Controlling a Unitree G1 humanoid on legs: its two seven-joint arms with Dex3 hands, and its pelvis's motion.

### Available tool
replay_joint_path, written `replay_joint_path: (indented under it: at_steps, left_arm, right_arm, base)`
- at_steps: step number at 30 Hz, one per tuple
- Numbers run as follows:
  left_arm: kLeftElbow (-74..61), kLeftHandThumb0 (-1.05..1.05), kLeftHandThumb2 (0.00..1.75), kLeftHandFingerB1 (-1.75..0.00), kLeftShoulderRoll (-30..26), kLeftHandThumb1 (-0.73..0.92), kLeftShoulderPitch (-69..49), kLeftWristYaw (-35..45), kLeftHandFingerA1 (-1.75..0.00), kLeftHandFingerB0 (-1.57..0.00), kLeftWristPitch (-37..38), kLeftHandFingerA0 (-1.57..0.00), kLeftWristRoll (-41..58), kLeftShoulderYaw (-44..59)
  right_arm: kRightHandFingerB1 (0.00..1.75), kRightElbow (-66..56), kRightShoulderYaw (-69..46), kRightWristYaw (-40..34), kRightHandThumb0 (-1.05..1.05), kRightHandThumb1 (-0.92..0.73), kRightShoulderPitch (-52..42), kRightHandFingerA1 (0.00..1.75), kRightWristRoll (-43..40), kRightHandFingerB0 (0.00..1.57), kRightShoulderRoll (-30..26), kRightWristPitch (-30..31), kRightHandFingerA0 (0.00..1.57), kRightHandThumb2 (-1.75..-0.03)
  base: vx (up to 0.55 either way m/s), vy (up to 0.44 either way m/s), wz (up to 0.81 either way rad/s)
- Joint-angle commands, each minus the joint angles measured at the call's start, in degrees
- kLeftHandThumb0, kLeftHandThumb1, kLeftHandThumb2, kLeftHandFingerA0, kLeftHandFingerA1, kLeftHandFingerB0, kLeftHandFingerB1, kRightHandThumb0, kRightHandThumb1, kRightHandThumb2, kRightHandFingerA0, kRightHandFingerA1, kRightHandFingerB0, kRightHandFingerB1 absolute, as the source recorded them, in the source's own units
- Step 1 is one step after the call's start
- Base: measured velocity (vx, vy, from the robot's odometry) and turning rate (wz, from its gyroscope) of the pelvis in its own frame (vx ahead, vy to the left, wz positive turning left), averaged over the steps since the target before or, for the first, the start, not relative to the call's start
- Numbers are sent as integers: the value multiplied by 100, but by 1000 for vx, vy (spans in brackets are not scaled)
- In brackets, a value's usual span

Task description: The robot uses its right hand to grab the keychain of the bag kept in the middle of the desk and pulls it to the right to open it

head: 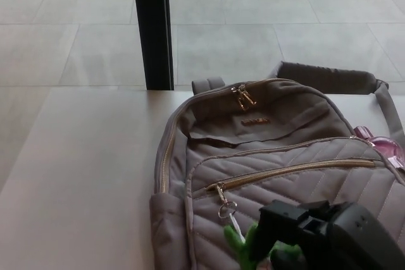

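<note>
One hand in view: right hand (323, 238), low at near edge of tabletop (82, 175), over bag (272, 156) front. Left hand absent. Green keychain (239, 245) hangs from gold zipper pull (223, 199) at left end of front-pocket zipper (297, 170). Keychain touches left side of fingers (278, 222); fingers look clamped on it, contact partly hidden. Zipper's long axis runs left to right, rising slightly toward far right. Judgement: pull goes rightward along that line; pocket nearly fully closed.
</note>
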State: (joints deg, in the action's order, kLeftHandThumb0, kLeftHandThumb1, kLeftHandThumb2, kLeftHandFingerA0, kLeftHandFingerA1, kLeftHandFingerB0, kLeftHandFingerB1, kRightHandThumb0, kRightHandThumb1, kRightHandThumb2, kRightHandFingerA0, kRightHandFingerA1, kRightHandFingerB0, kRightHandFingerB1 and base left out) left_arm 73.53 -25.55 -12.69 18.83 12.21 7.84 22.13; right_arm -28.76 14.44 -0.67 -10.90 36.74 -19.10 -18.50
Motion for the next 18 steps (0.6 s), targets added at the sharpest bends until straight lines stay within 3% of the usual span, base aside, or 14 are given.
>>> replay_joint_path:
  at_steps: [1,6,7,8,9,10,11,18]
  left_arm:
    - [6,-87,80,-44,-117,92,-23,-49,-52,-43,-15,-50,24,6]
    - [25,-93,84,-45,-122,92,-25,-49,-55,-45,11,-54,28,11]
    - [10,-83,119,-54,-119,80,-25,-52,-60,-40,-17,-49,46,22]
    - [8,-83,119,-54,-118,80,-25,-52,-60,-40,-19,-49,48,24]
    - [9,-92,86,-44,-115,92,-26,-68,-55,-40,-5,-54,45,25]
    - [17,-94,94,-47,-118,84,-8,-87,-56,-41,-13,-52,44,27]
    - [25,-89,80,-45,-119,92,2,-92,-53,-44,-16,-50,46,32]
    - [31,-88,80,-45,-123,92,26,-102,-52,-45,14,-51,29,20]
  right_arm:
    - [175,48,-234,97,-29,-51,44,175,-336,72,223,274,99,-135]
    - [175,39,-453,95,-23,-51,252,175,-444,71,459,399,101,-134]
    - [175,37,-483,139,-24,-53,286,175,-461,71,455,410,101,-133]
    - [175,38,-493,154,-24,-53,291,175,-463,71,462,409,101,-133]
    - [175,109,-518,139,-26,-52,344,175,-468,73,429,348,101,-134]
    - [175,142,-538,138,-26,-52,401,175,-445,72,407,333,100,-132]
    - [175,165,-546,161,-26,-50,429,175,-446,71,397,343,100,-133]
    - [175,214,-533,234,-28,-48,383,175,-457,75,396,352,103,-135]
  base:
    - [0,0,0]
    - [0,0,0]
    - [0,0,0]
    - [0,0,0]
    - [0,0,0]
    - [0,0,0]
    - [0,0,0]
    - [0,0,0]
